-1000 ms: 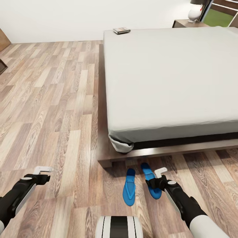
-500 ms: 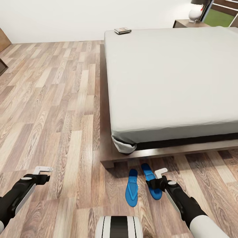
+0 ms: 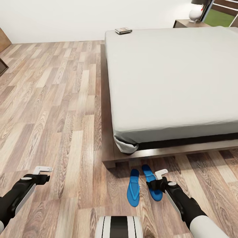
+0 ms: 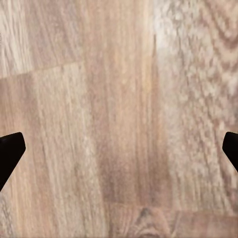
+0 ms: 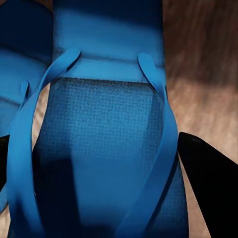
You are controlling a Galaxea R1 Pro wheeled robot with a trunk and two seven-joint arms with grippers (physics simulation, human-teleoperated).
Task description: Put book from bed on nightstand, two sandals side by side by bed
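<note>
Two blue sandals lie side by side on the floor just off the bed's near corner, the left sandal [image 3: 133, 188] and the right sandal [image 3: 152, 183]. My right gripper [image 3: 156, 178] is closed on the right sandal [image 5: 104, 129], one dark fingertip [image 5: 208, 178] at each side of it, and the left sandal [image 5: 20, 54] lies beside it. The book [image 3: 123, 31] rests on the far left corner of the bed [image 3: 172, 76]. A nightstand [image 3: 185, 23] stands behind the bed's far right. Over bare floor at lower left, my left gripper [image 3: 42, 174] is open with fingertips [image 4: 7, 156] wide apart.
A white lamp [image 3: 195, 13] stands on the nightstand. The bed's dark wooden base [image 3: 155, 152] juts out close to the sandals. Wood-plank floor [image 3: 49, 99] stretches wide to the bed's left. A dark furniture edge [image 3: 2, 67] shows at far left.
The whole picture has drifted slightly to the right, so the camera moved. Both grippers hold the same pose and the sandals lie closer together than before.
</note>
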